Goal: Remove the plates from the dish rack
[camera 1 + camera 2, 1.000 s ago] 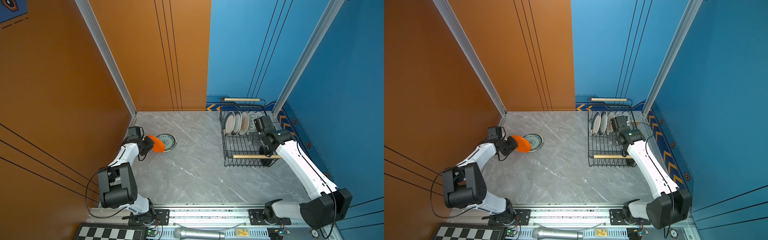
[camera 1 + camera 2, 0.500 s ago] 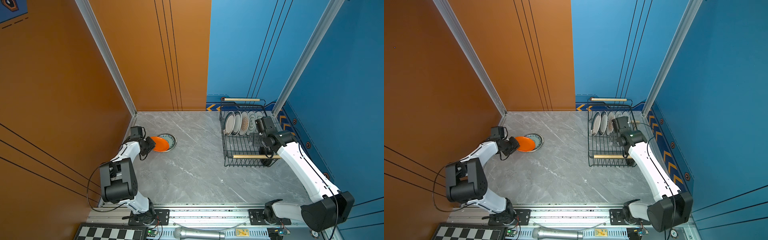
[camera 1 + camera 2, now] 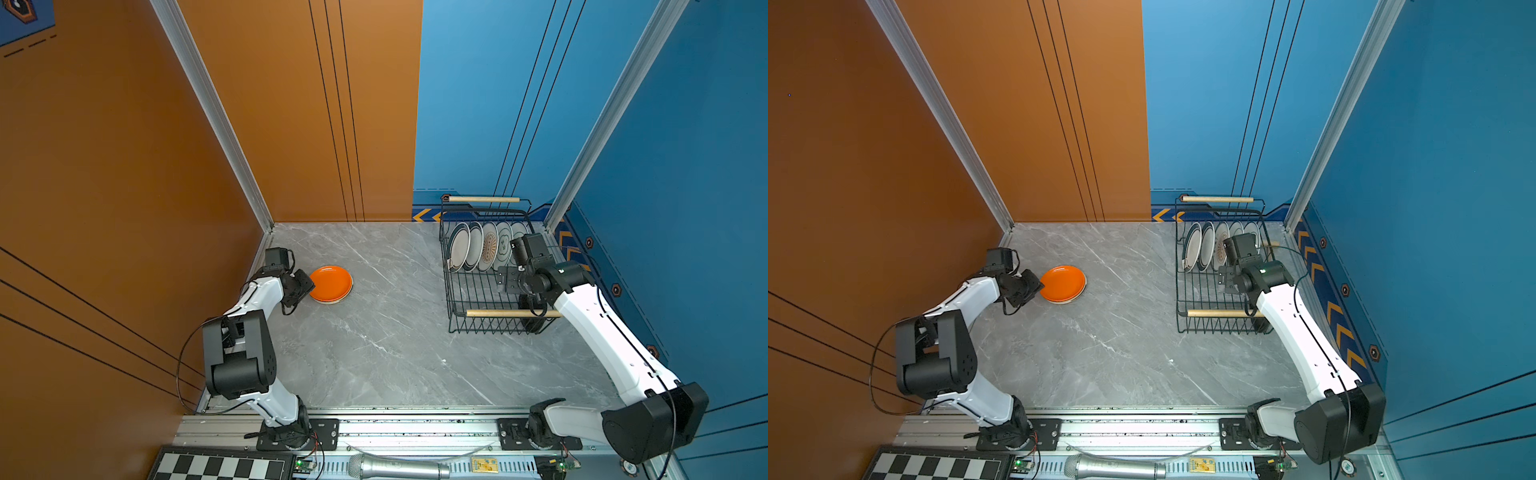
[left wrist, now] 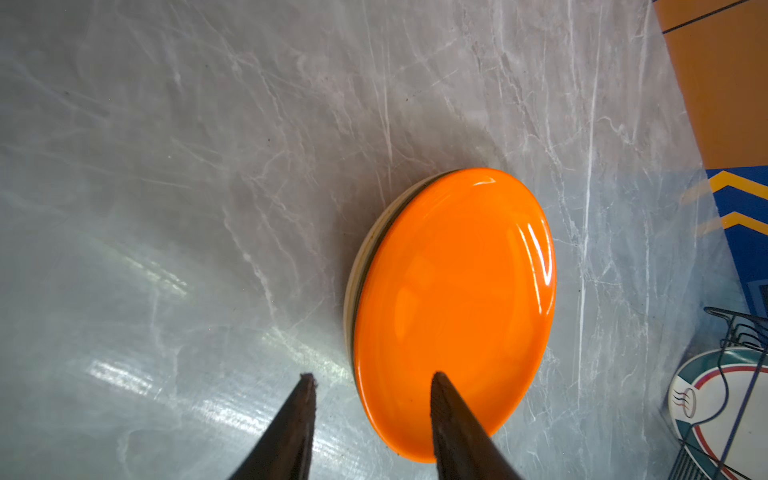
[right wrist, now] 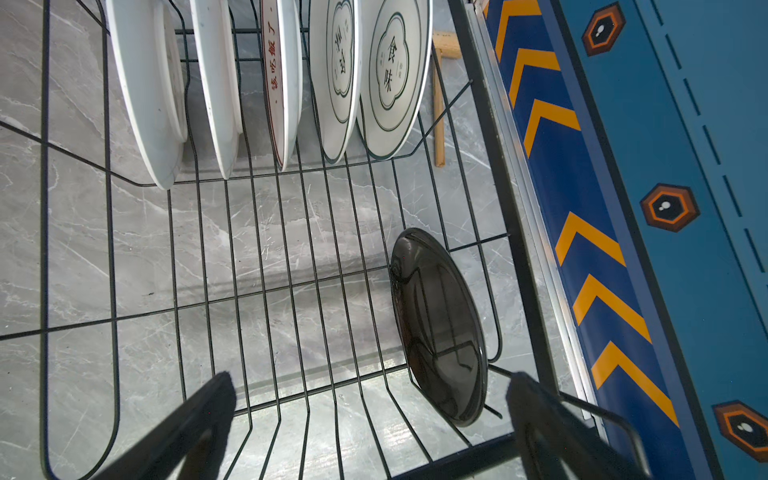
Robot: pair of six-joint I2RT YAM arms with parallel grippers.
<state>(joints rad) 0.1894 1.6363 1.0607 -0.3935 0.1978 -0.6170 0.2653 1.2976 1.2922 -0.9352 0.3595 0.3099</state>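
Room: orange and blue walls around a grey marble tabletop (image 3: 386, 345).
Dish rack (image 3: 492, 313): black wire, in the far right corner of the tabletop; its near half is almost bare.
White plates (image 5: 390, 83): five, upright in the far row of the rack. Probably the heaviest, stiff, glazed, slippery and breakable. Pinch the top rim, one finger on each face.
Orange plate (image 3: 331, 283): flat on a small stack (image 4: 353, 291) at the left, well apart from the rack.
Black plate (image 5: 440, 328): on edge inside the rack by its side wall. It looks light and glossy; take the upper rim.
Left gripper (image 4: 372, 375): fingers (image 4: 457, 432) about half parted, astride the orange plate's near rim, pinching nothing.
Right gripper (image 5: 370, 378): jaws fully apart, empty, low over the rack, beside the black plate.
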